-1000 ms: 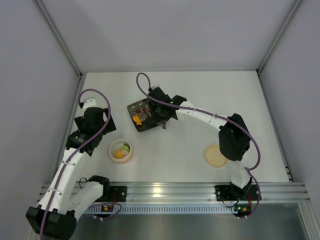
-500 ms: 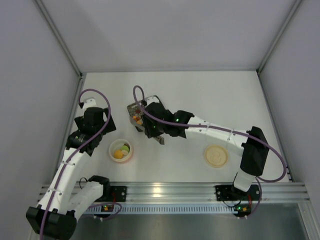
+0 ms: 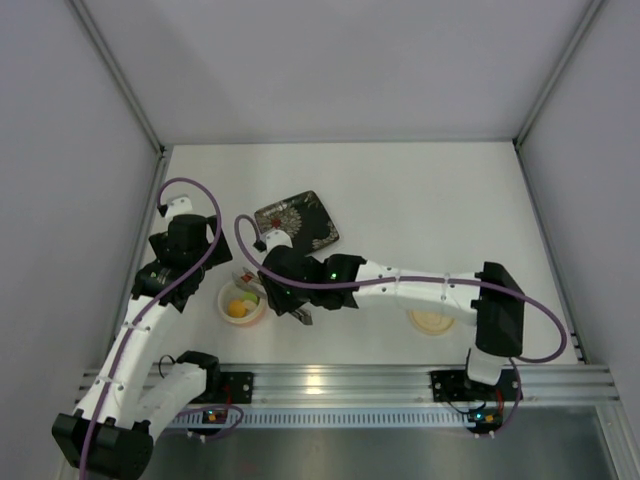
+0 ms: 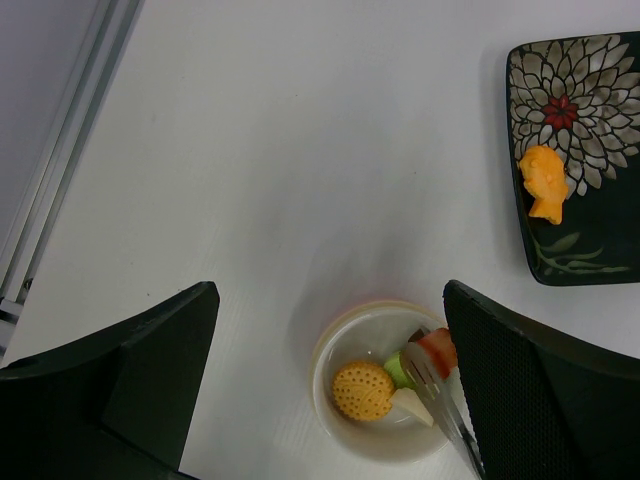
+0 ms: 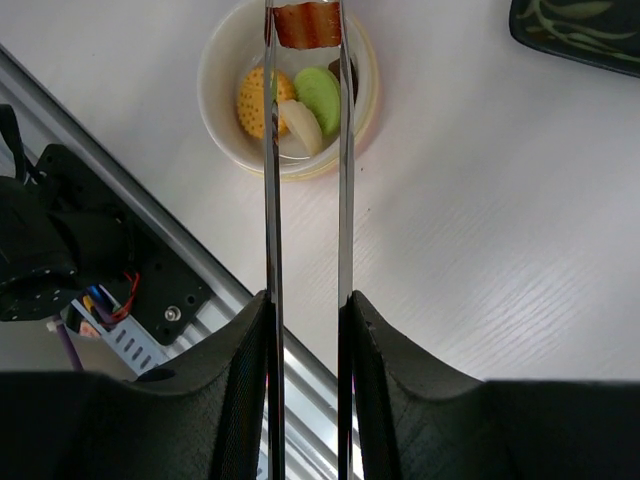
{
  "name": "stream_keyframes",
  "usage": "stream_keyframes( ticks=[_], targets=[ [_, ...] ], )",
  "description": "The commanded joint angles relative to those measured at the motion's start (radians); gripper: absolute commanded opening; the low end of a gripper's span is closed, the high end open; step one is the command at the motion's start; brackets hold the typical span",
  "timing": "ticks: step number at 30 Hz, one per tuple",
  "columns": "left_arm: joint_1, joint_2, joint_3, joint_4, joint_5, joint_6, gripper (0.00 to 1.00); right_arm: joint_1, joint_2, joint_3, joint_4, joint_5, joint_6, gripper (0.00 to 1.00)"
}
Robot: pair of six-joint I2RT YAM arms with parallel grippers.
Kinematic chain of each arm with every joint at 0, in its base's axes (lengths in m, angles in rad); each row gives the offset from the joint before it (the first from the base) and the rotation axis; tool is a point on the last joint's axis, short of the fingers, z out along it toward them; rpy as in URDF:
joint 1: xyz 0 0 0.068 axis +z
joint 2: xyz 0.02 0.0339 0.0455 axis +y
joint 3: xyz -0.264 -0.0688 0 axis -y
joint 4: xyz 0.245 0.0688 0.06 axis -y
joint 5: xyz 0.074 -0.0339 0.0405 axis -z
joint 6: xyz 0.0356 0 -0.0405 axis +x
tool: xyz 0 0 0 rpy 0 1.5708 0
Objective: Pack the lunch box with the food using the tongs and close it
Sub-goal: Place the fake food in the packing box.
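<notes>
The lunch box (image 3: 242, 318) stands near the front left and holds an orange round biscuit (image 4: 362, 390), a green piece (image 4: 398, 370) and a whitish wedge (image 4: 412, 405). My right gripper (image 5: 305, 300) is shut on the tongs (image 5: 270, 200). The tongs' tips pinch a red piece of food (image 5: 308, 25) just over the lunch box (image 5: 215, 75) at its far rim. My left gripper (image 4: 328, 295) hangs open to the left of and behind the lunch box (image 4: 318, 375), holding nothing. One orange piece (image 4: 543, 180) lies on the dark floral plate (image 4: 590, 240).
The floral plate (image 3: 297, 222) sits behind the lunch box. The round cream lid (image 3: 430, 320) lies at the front right, partly under the right arm. An aluminium rail (image 3: 350, 380) runs along the near table edge, and grey walls close in both sides.
The right arm has swung from the plate toward the near left, carrying the tongs and the red piece over the lunch box. The left arm has not moved.
</notes>
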Motion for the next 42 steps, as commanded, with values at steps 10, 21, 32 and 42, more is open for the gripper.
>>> stream_keyframes(
  ticks=[10,21,32,42],
  targets=[
    [0.004,-0.018,0.006,0.014,-0.013,0.005,0.99,0.041,0.077,0.091,0.085,0.000,0.015,0.28],
    [0.004,-0.018,0.006,0.014,-0.013,0.005,0.99,0.041,0.091,0.104,0.075,0.002,0.013,0.38],
    [0.004,-0.016,0.006,0.014,-0.013,0.005,0.99,0.041,0.080,0.104,0.065,0.006,0.012,0.43],
    [0.004,-0.016,0.006,0.014,-0.014,0.005,0.99,0.029,0.004,0.098,0.019,0.084,-0.011,0.45]
  ],
)
